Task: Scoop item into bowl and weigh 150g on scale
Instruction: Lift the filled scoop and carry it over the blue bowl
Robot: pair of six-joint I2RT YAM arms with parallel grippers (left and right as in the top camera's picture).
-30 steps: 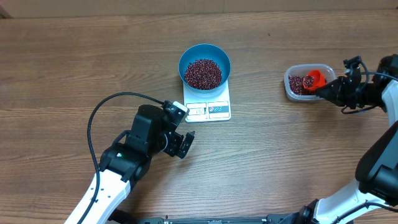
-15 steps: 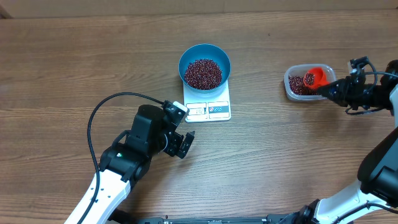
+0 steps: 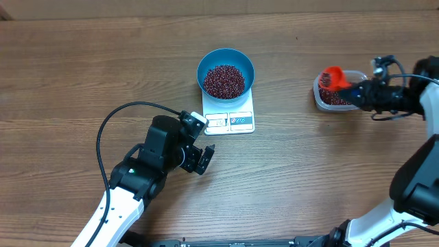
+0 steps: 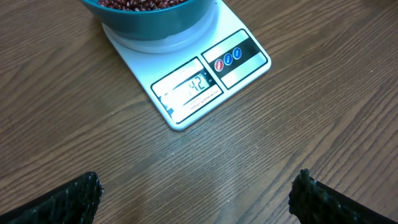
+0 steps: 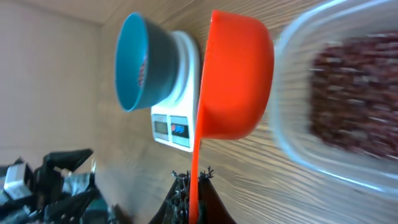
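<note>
Beans point(image 3: 223, 81) in bowl point(image 3: 226, 53) on scale point(image 3: 245, 110), ahead of spread left jaws, right jaws clamping scoop point(image 3: 332, 77)

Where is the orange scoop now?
The orange scoop is on the right of the overhead view, held by the right claw over the left end of the clear tub.

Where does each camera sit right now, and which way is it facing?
Overhead: above the table, looking down on bowl, scale, tub, left gripper, right gripper.
Left wrist: low, facing the scale; its open fingers at the bottom corners.
Right wrist: rolled sideways, facing the orange scoop it grips, toward the bowl.
Shared: bowl on scale, all three.
</note>
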